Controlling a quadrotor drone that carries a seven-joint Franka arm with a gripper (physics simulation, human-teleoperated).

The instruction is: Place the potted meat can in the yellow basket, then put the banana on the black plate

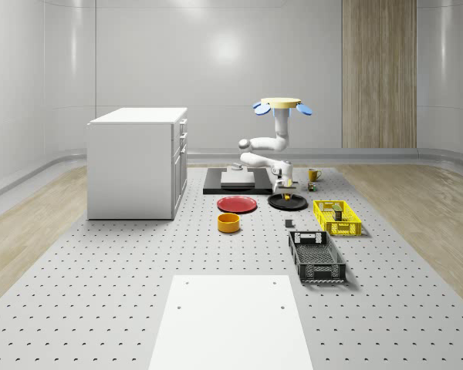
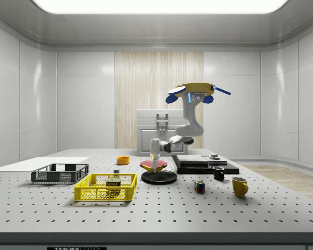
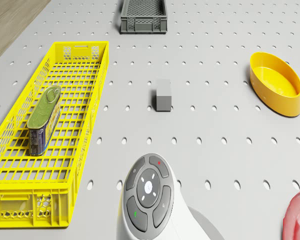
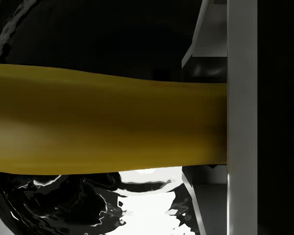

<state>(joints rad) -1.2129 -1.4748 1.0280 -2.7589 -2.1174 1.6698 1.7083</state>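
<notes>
- Wrist view: banana point(image 4: 108, 120) crosses the frame over the glossy black plate point(image 4: 63, 205); one finger point(image 4: 241, 117) lies on each side of it, and it is held between them.
- Side view: gripper point(image 2: 156, 167) points down just above the plate, arm bent at the elbow beneath the hovering drone point(image 2: 194, 91).
- Drone view: potted meat can point(image 3: 44, 120) lies inside the yellow basket point(image 3: 85, 115).

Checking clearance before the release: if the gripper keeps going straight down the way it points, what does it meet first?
Likely the round black plate. The gripper points down just above it, with the yellow banana in it; the drone hovers above. The remaining gap is unclear.
</notes>
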